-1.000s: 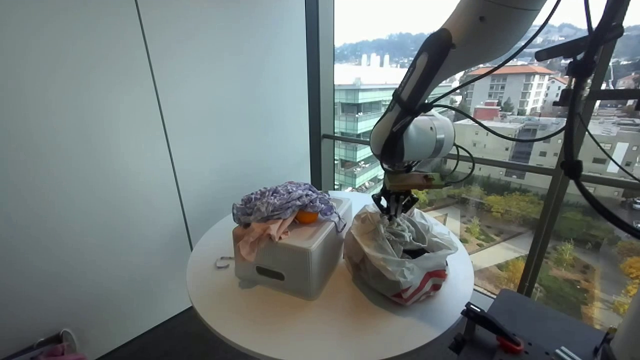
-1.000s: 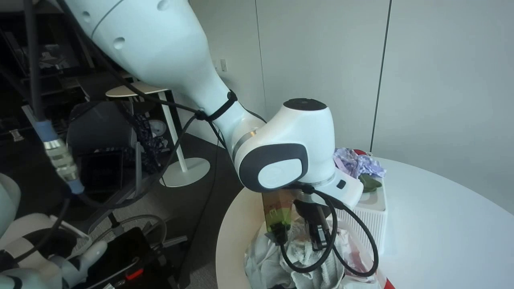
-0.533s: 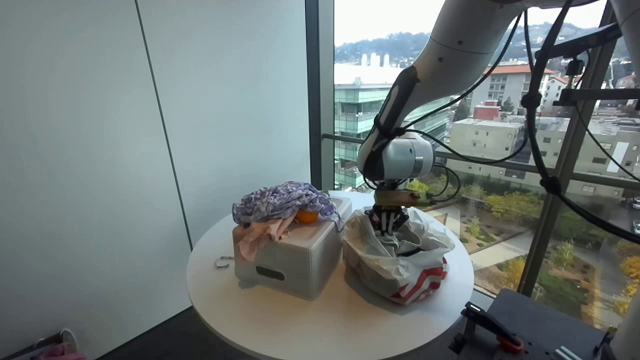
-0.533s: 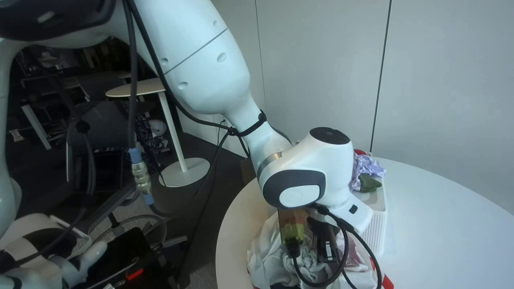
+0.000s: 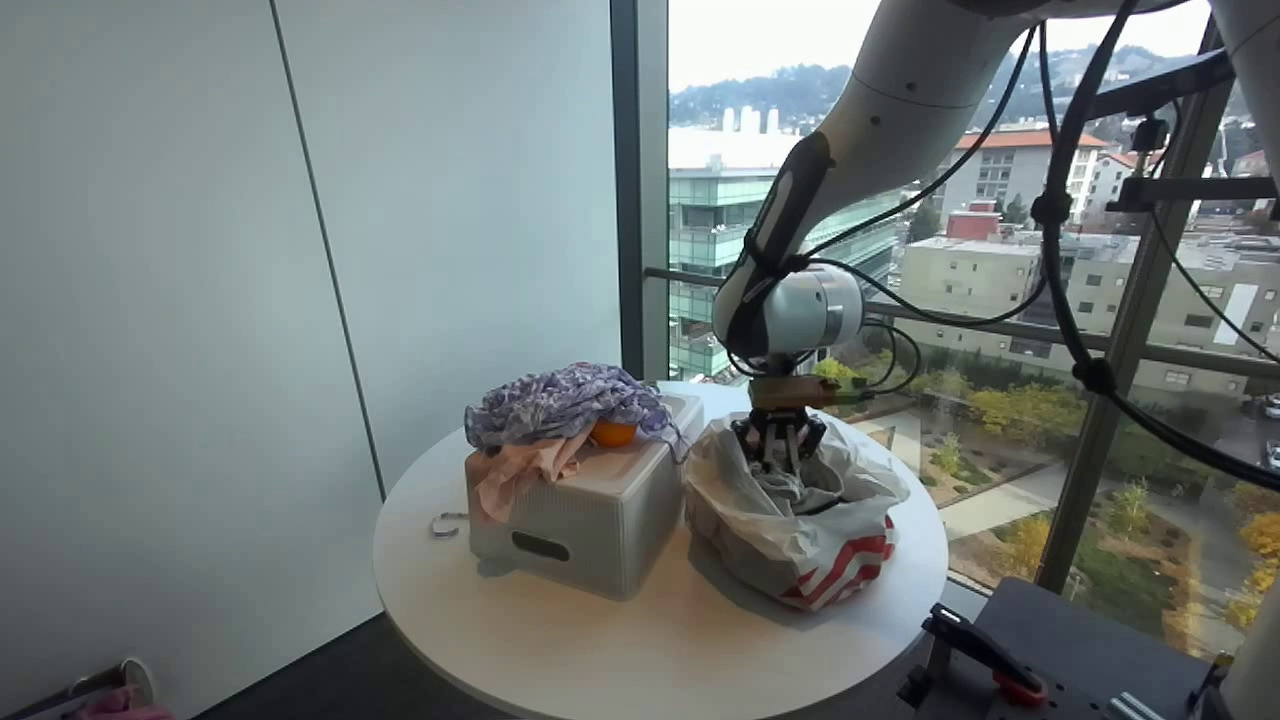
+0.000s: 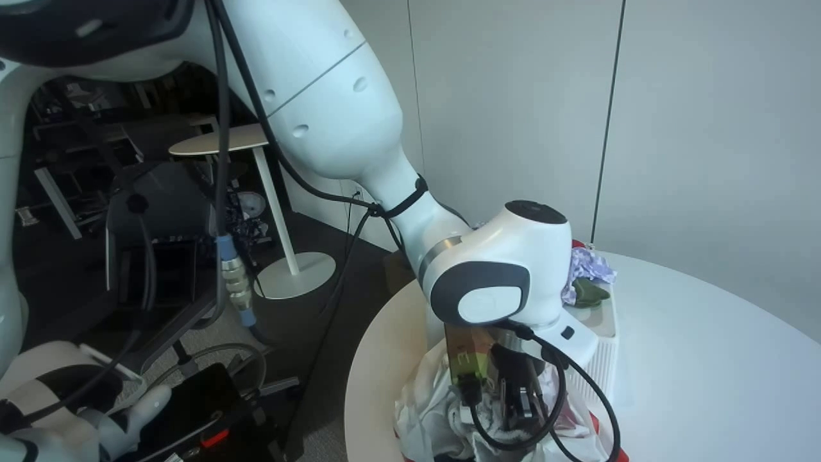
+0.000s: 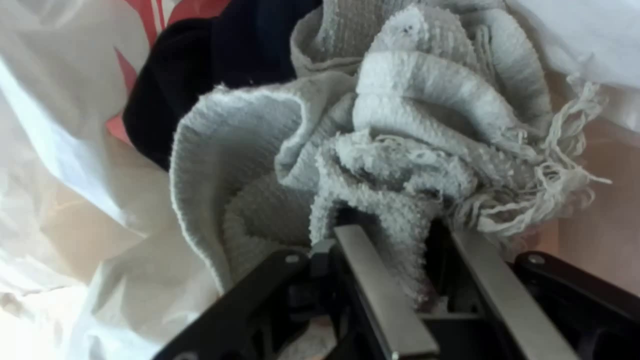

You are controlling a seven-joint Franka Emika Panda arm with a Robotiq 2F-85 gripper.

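Currently, we find the gray cloth (image 7: 390,115) inside the plastic bag (image 5: 760,550), directly beneath the jaws, which point down into the bag's mouth. The cloth is crumpled and presents no clear long axis. We note the jaws partly parted, one fold between the fingers (image 7: 382,290), with no firm grip evident. Dark fabric (image 7: 215,60) adjoins the cloth within the bag; a white box (image 5: 590,535) stands beside the bag on the counter (image 5: 640,660).

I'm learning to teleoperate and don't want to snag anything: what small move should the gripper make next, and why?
I would probably spread the gripper a little wider. Its fingers stand apart with a fold of gray cloth between them, the cloth lies in the open white bag, and frayed threads sit close to one finger, so lifting now might drag it along.
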